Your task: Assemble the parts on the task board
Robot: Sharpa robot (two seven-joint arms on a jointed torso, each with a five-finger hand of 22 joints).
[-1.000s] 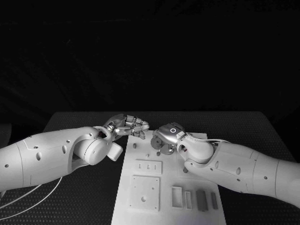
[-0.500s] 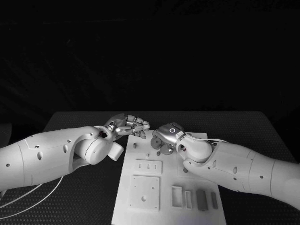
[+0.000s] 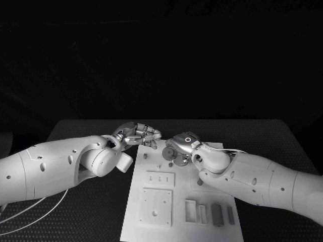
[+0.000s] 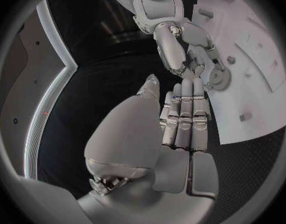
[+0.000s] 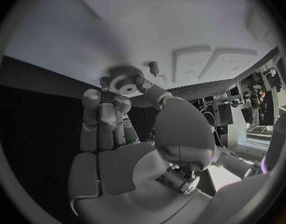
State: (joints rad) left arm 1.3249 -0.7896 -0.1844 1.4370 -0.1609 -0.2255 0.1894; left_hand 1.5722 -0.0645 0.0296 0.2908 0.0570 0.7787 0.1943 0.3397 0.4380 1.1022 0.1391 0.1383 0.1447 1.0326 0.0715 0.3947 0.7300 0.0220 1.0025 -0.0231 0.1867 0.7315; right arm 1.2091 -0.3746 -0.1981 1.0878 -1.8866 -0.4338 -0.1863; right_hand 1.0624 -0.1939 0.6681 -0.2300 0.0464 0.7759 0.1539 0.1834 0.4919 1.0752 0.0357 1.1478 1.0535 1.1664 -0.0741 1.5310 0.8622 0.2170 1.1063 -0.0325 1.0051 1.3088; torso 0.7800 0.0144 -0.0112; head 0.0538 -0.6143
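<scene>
Right robot hand [image 5: 127, 134] opening beside gear [image 5: 125, 79] (no readable markings), left robot hand [image 4: 180, 119] empty, fingers straight

Gear [image 5: 125, 80] by right robot hand [image 3: 180, 146] on task board [image 3: 182, 222] far end, left robot hand [image 3: 138, 134] beside.

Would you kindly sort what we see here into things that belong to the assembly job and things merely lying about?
Belonging to the job:
- task board
- gear, beside the right robot hand
- peg standing on the board
- grey block parts at the board's near end

Just lying about:
- white cable on the black table
- left robot hand, holding nothing
</scene>
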